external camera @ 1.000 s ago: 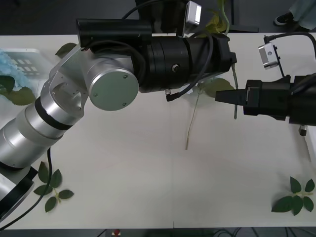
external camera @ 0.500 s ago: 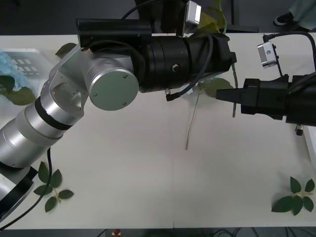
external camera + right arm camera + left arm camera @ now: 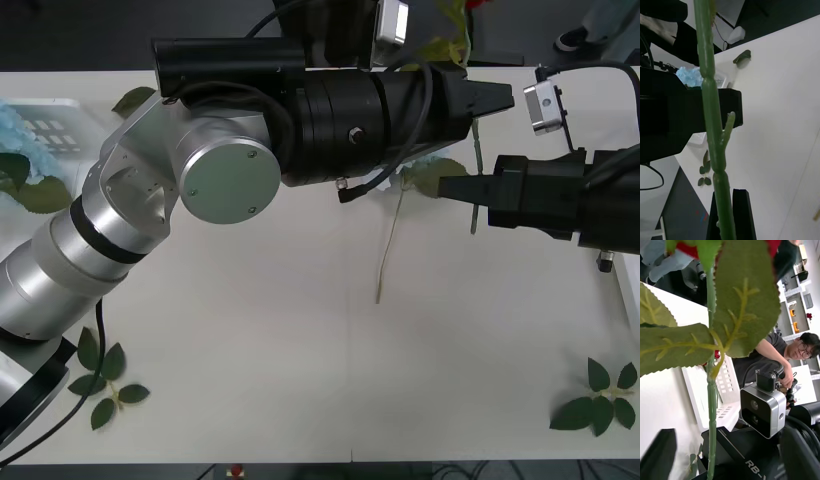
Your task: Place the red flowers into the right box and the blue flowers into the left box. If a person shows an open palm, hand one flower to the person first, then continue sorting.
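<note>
Live on the handover: my right gripper is clamped shut on the lower stem of a red flower, which stands upright over the right-centre of the table, bloom high at the far edge. My left gripper sits spread wide around the stem higher up, gripping nothing. It's light and top-heavy, I reckon, with a slick, bendy stem, so grip firmly, clear of the leaves.

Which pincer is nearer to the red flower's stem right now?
Right. The right pincer is shut on the red flower, low on its stem. The left pincer is open higher up by the leaves, fingers either side of the stem, not touching it.
</note>
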